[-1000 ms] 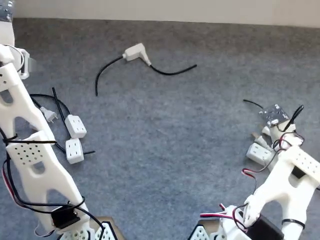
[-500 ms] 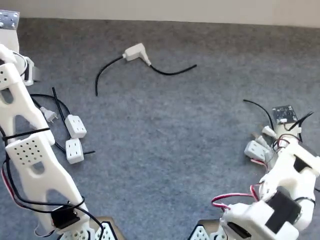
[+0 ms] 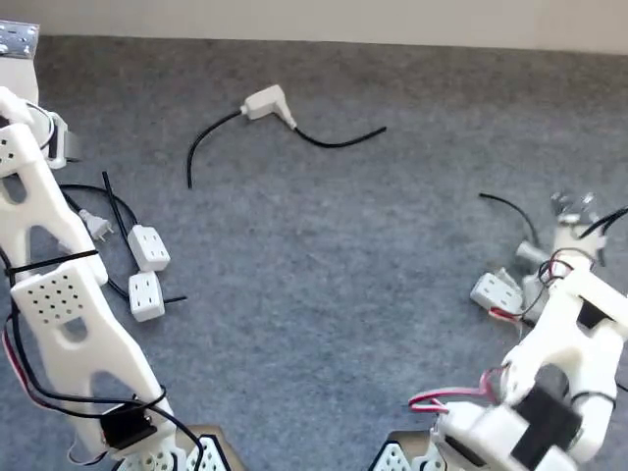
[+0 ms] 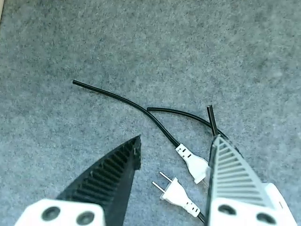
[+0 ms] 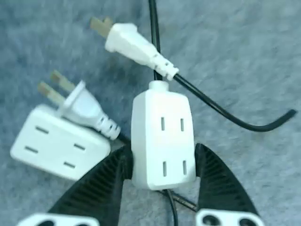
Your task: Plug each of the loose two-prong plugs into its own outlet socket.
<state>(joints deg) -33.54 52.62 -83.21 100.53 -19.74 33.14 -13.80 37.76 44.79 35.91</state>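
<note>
Outlet socket (image 5: 162,141) btw right fingers (image 5: 110,181)

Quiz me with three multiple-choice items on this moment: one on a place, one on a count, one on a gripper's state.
1. Where does the far white plug with the black cord lie?
A) on top of an outlet block
B) loose on the grey surface, apart from both arms
C) seated in a socket

2. How many outlet blocks lie beside the left arm in the high view?
A) one
B) two
C) four

3. How is the left gripper?
A) open, holding nothing
B) shut on a plug
C) shut on a cord

Answers:
1 C, it sits in an outlet socket with bare surface around the pair.
2 B, a second block lies just nearer than the first.
3 A, its fingers stand apart over two loose plugs.
</note>
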